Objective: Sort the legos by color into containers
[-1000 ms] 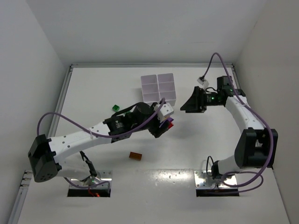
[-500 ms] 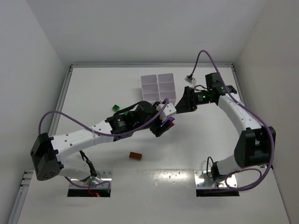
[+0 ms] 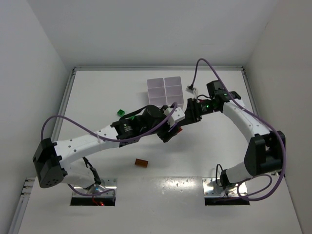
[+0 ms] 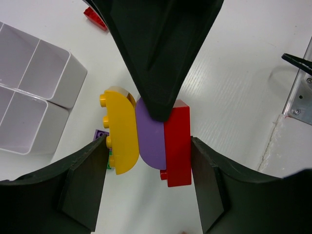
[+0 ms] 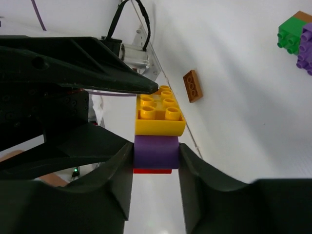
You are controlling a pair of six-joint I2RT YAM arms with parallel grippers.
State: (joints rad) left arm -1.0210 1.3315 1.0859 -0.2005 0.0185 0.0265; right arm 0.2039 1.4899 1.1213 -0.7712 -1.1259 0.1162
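Note:
A stack of three legos, yellow (image 4: 121,131), purple (image 4: 148,146) and red (image 4: 178,141), hangs above the table. My left gripper (image 4: 146,148) is shut on the stack's two ends, one finger against the yellow studs and the other against the red brick. My right gripper (image 5: 155,151) is shut on the purple brick (image 5: 156,152) in the middle, with yellow (image 5: 158,114) above it and a red edge below. In the top view both grippers (image 3: 171,127) (image 3: 187,117) meet just below the white tray of containers (image 3: 165,91).
A green brick (image 3: 120,112) lies behind the left arm and a brown brick (image 3: 141,163) lies nearer the bases. A red brick (image 4: 95,18) sits by the tray (image 4: 34,97). Green and purple bricks (image 5: 292,31) lie together on the table.
My right gripper has swung left to the left gripper and closed on the purple brick of the stack. The left arm has barely shifted, still holding the stack.

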